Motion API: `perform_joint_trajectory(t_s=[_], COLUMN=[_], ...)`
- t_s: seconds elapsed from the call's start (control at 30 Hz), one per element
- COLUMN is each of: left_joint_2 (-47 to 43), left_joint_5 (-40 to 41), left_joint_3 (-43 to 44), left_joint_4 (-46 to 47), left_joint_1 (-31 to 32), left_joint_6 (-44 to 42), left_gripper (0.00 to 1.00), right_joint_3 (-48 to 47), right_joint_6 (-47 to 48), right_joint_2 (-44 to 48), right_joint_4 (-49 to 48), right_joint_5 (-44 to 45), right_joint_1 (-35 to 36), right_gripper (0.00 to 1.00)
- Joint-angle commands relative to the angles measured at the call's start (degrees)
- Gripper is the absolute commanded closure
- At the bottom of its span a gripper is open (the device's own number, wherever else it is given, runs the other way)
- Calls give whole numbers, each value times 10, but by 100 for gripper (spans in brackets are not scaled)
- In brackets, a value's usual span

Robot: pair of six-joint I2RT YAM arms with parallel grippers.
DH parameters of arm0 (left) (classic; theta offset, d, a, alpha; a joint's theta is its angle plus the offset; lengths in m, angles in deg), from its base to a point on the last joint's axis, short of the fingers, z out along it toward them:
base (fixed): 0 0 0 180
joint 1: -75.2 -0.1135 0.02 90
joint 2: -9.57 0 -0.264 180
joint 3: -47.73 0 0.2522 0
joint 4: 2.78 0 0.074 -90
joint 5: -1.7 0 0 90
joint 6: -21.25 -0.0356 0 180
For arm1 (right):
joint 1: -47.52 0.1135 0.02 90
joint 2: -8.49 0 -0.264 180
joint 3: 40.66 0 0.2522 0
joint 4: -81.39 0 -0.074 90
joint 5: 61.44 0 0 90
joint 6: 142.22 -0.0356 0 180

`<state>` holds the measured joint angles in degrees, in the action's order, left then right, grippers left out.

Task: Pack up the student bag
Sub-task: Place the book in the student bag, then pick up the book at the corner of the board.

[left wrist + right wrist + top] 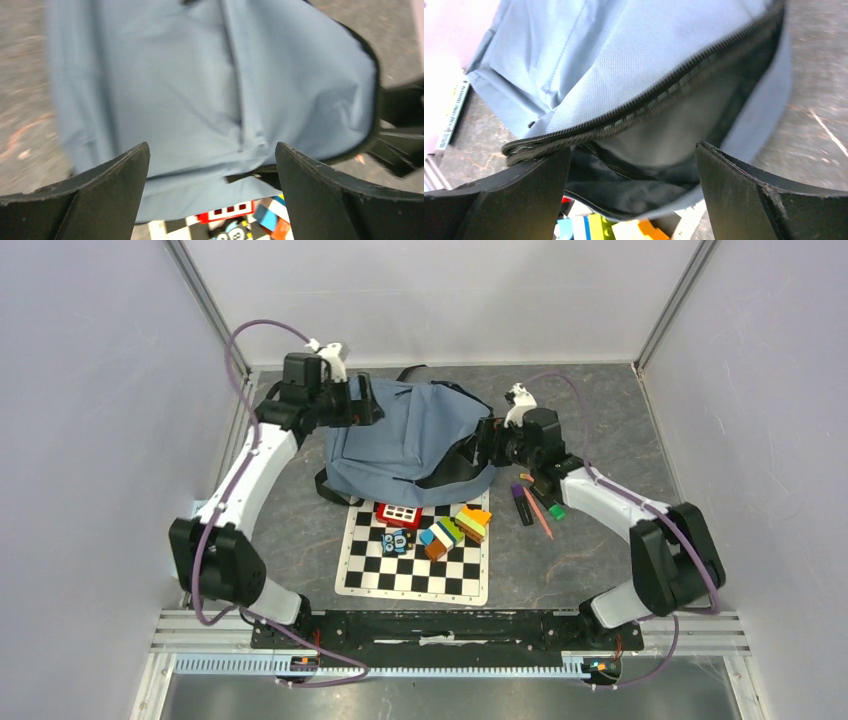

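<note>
Nearby, student bag, zipper edge open.

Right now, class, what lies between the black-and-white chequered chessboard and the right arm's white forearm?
A purple marker, a green-capped black marker and a thin pink pencil; the top view shows them.

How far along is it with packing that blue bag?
Early. The student bag is unzipped, its mouth gaping. The left hand and right hand hover open at it, holding nothing. The blocks on the chessboard and the markers beside it lie unpacked.
</note>
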<state>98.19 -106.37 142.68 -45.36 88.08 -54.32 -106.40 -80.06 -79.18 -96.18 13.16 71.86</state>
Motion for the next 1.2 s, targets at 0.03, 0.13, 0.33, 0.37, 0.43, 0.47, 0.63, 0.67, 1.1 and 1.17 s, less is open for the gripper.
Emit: perform_joint_trajectory(t_s=[0.03, 0.13, 0.33, 0.37, 0.43, 0.47, 0.63, 0.67, 1.1, 1.17], left_joint_2=[-63, -36, 4, 13, 25, 31, 62, 70, 154, 153], left_joint_5=[202, 360, 532, 538, 548, 553, 568, 567, 568, 570], left_joint_3=[-29, -42, -103, -111, -134, -146, -190, -193, -158, -163], left_joint_4=[-90, -137, -131, -127, -111, -101, -62, -58, -82, -75], left_joint_1=[-81, -128, -186, -199, -215, -220, -243, -251, -330, -334], left_joint_6=[-67, -88, -131, -133, -143, -143, -163, -162, -119, -119], left_gripper=[0, 0, 0, 0, 0, 0, 0, 0, 15, 16], right_joint_3=[41, 52, 60, 61, 61, 61, 51, 48, 19, 13], right_joint_6=[44, 40, 25, 23, 21, 22, 21, 21, -2, -2], right_joint_2=[89, 119, 160, 165, 172, 175, 176, 176, 140, 134], right_joint_4=[43, 46, 50, 51, 52, 53, 57, 58, 38, 37], right_joint_5=[46, 44, 40, 37, 31, 28, 10, 7, -37, -40], right_joint_1=[-20, -27, -31, -31, -33, -33, -39, -40, -43, -43], right_gripper=[2, 2, 2, 2, 2, 2, 2, 2, 2, 2])
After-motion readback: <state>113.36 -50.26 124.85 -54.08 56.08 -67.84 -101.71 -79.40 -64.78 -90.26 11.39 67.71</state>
